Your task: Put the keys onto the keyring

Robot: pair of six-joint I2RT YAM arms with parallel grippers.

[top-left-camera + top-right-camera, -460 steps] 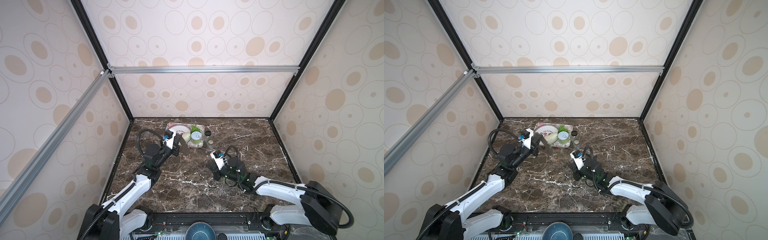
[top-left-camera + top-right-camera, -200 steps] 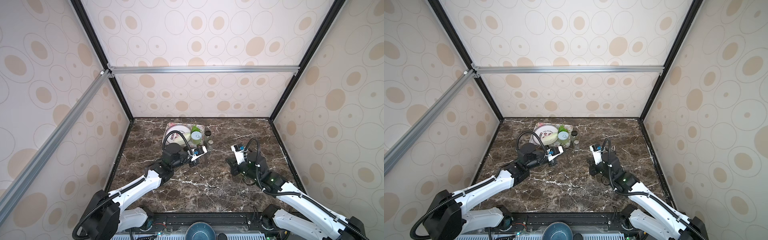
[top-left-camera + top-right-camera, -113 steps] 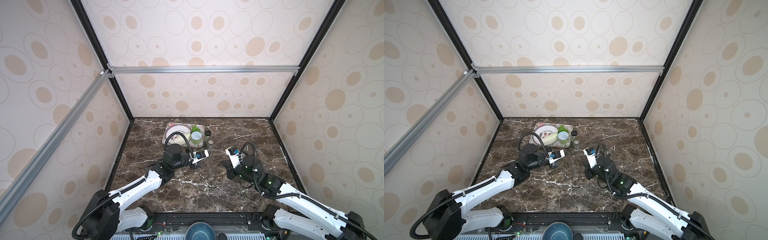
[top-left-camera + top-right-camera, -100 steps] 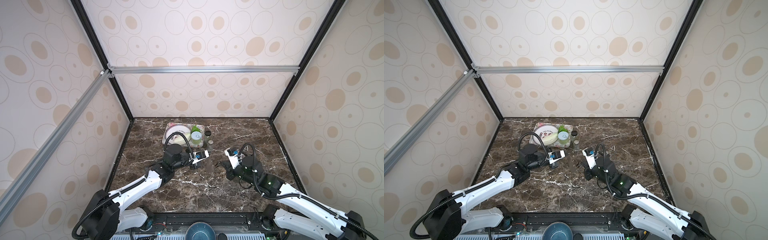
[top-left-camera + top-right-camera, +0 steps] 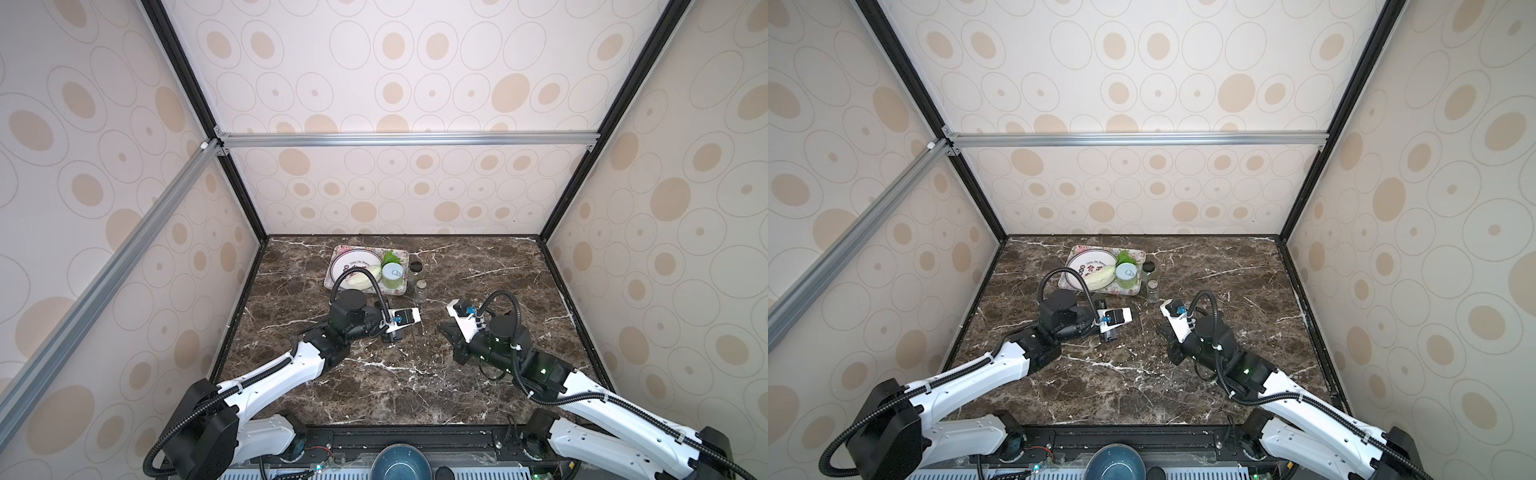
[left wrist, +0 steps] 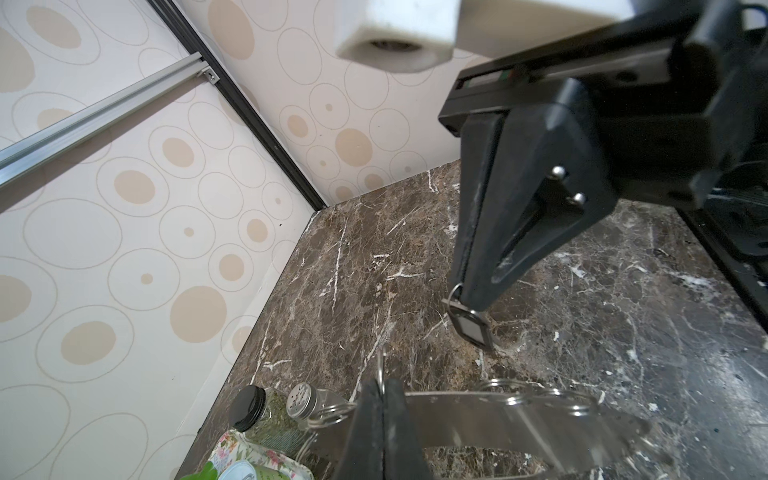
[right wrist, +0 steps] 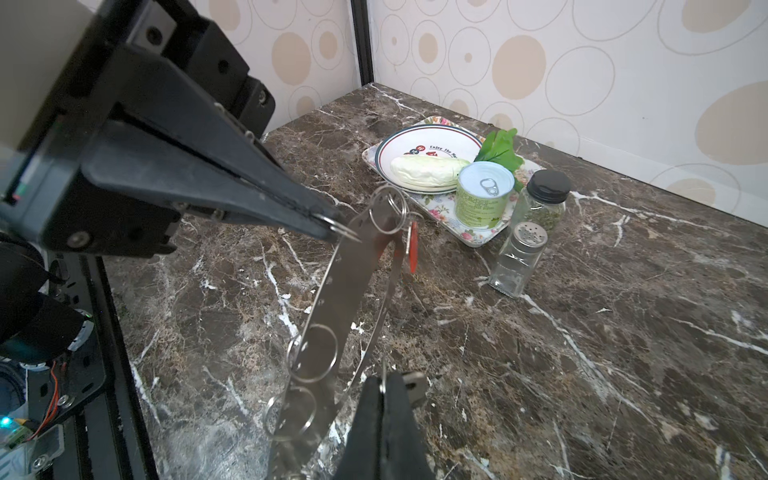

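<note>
one plate (image 7: 419, 135) lettered "enjoy the", right pincer (image 6: 468, 302) gripping black key (image 6: 472, 329)

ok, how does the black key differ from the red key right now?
Colour: the black key is dark with a grey centre, the red key is red-orange. Hold: the black key dangles by its small ring from the shut right gripper; the red key hangs from the keyring, which the left gripper pinches. Both are small tags, hanging free.
</note>
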